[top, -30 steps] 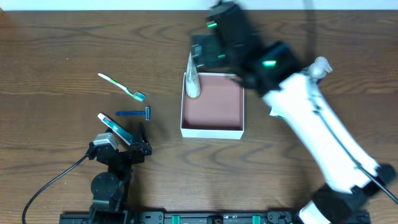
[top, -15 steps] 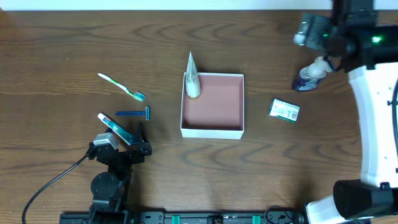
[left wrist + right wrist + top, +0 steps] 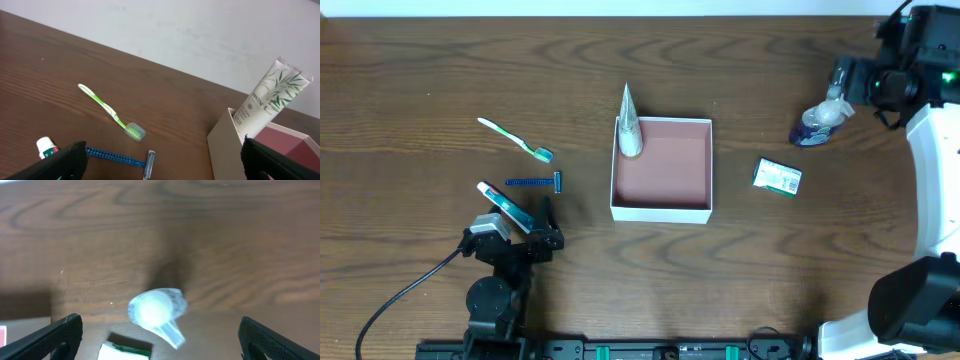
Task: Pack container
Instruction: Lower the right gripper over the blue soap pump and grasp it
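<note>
The container [image 3: 660,200] is a square white-walled box with a pinkish-brown inside, in the middle of the table. A white Pantene tube [image 3: 629,128] leans in its back left corner and also shows in the left wrist view [image 3: 264,102] over the container's wall [image 3: 226,152]. My right gripper [image 3: 852,90] hangs open over a pump bottle [image 3: 819,121]; in the right wrist view the bottle's top [image 3: 154,308] lies between my wide-spread fingers [image 3: 56,339], untouched. My left gripper [image 3: 520,216] rests open at the front left, nothing in it [image 3: 165,175].
A green toothbrush [image 3: 515,139], a blue razor [image 3: 533,182] and a small toothpaste tube [image 3: 504,204] lie left of the container. A green-and-white carton [image 3: 777,177] sits to its right, near the pump bottle. The table's back edge runs just behind the right arm.
My right arm has swung from over the container's back left corner to the far right, above the pump bottle. The left arm and all objects have stayed put.
</note>
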